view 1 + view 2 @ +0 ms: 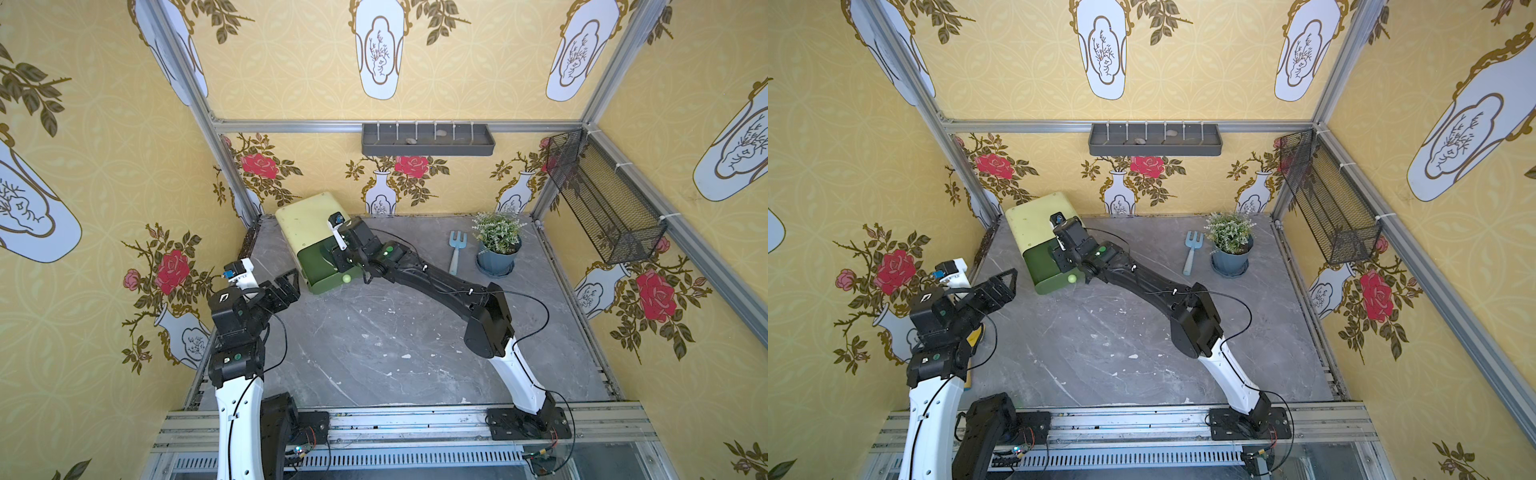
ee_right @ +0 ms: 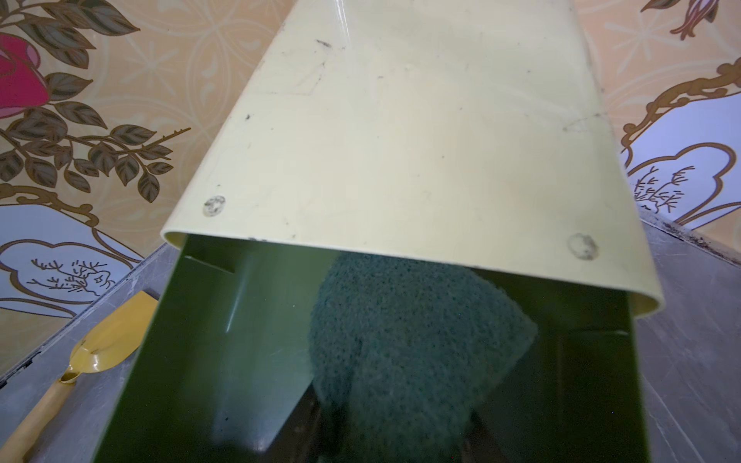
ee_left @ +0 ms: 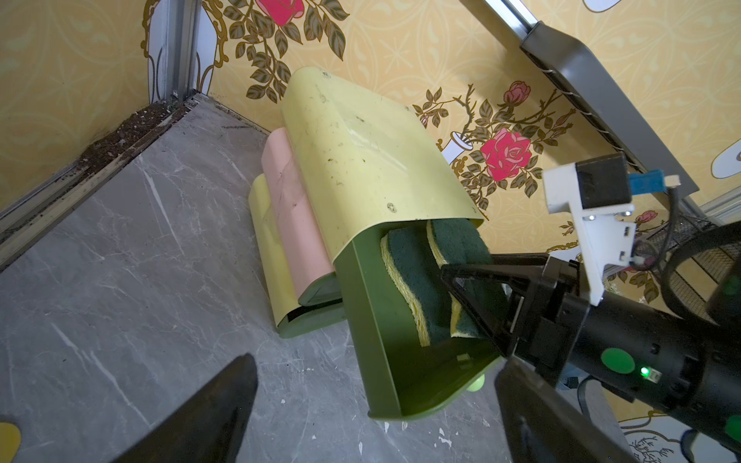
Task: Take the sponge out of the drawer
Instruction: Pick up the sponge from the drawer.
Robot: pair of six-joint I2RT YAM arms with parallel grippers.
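Observation:
At the back left of the table stands a pale yellow cabinet, and its dark green drawer is pulled out. Two yellow sponges with green scouring faces stand on edge inside it. My right gripper reaches into the drawer, jaws closed on the sponge, which bulges between them. The other sponge leans beside it, untouched. My left gripper hovers open over the table just in front of the drawer and holds nothing.
A pink drawer unit sits under the cabinet's top yellow one. A yellow trowel lies by the left wall. A blue hand fork and a potted plant stand at the back right. A wire basket and a grey shelf hang on the walls.

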